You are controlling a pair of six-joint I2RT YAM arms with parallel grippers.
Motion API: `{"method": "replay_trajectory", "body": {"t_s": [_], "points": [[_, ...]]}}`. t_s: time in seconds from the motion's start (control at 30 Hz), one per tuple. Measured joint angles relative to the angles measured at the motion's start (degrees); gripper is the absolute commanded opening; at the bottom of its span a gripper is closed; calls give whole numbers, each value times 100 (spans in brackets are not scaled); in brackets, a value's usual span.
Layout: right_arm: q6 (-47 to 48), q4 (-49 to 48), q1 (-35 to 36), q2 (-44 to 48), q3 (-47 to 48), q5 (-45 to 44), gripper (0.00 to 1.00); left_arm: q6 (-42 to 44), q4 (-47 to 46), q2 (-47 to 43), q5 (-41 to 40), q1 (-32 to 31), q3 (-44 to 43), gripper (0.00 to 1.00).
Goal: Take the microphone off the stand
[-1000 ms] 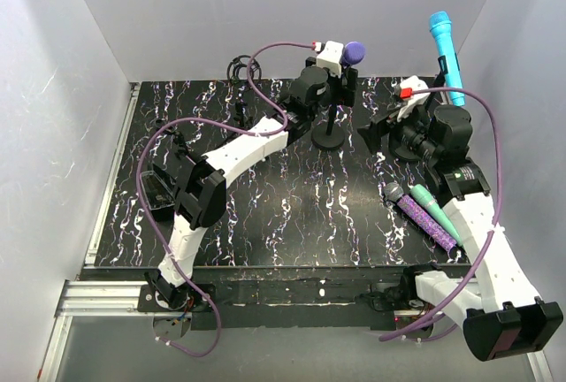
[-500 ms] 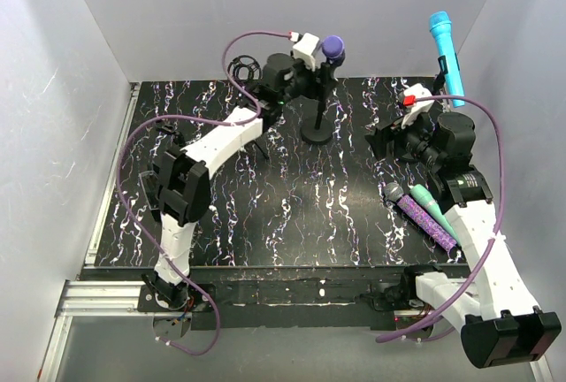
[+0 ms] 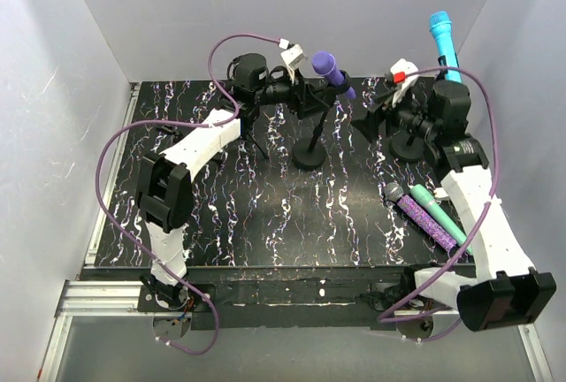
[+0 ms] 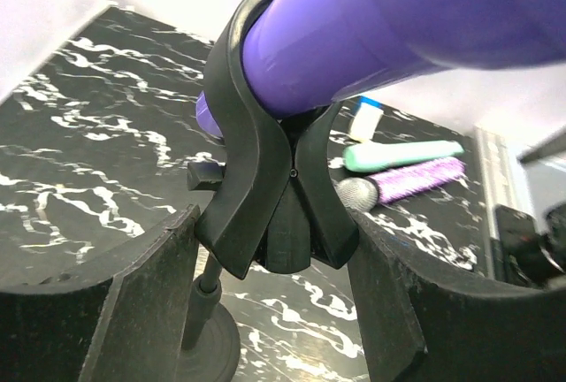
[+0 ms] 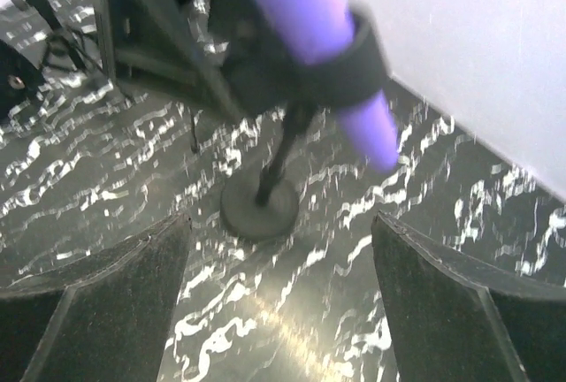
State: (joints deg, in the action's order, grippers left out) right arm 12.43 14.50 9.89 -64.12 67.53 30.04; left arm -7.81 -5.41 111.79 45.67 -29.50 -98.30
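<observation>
Microphone (image 3: 329, 71), purple, is sitting tilted in the black clip (image 4: 279, 214) of the stand (image 3: 309, 156), toward the far middle of the table (image 3: 265, 214). Left gripper (image 4: 274, 232) is squeezing that clip from both sides, its jaws partly closed. Right gripper (image 5: 281, 218) is hovering just beside the stand, spread wide, holding nothing.

The purple microphone (image 4: 371, 37) is cut off by the left wrist view's upper edge; the stand (image 5: 260, 210) is blurred in the right wrist view.
</observation>
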Motion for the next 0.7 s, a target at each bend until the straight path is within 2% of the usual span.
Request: {"method": "replay_trajectory", "body": {"t_s": [0.27, 0.43, 0.57, 0.7], "points": [[157, -127, 291, -1093, 1794, 802, 89, -271, -153, -140, 817, -13, 323, 48], [442, -83, 651, -1517, 2317, 1128, 89, -269, -236, -280, 914, 15, 549, 48], [695, 87, 916, -1764, 2455, 1209, 84, -254, -142, -380, 990, 13, 619, 48], [1161, 254, 1259, -1836, 2444, 1040, 73, -229, -20, -507, 1093, 13, 697, 48]]}}
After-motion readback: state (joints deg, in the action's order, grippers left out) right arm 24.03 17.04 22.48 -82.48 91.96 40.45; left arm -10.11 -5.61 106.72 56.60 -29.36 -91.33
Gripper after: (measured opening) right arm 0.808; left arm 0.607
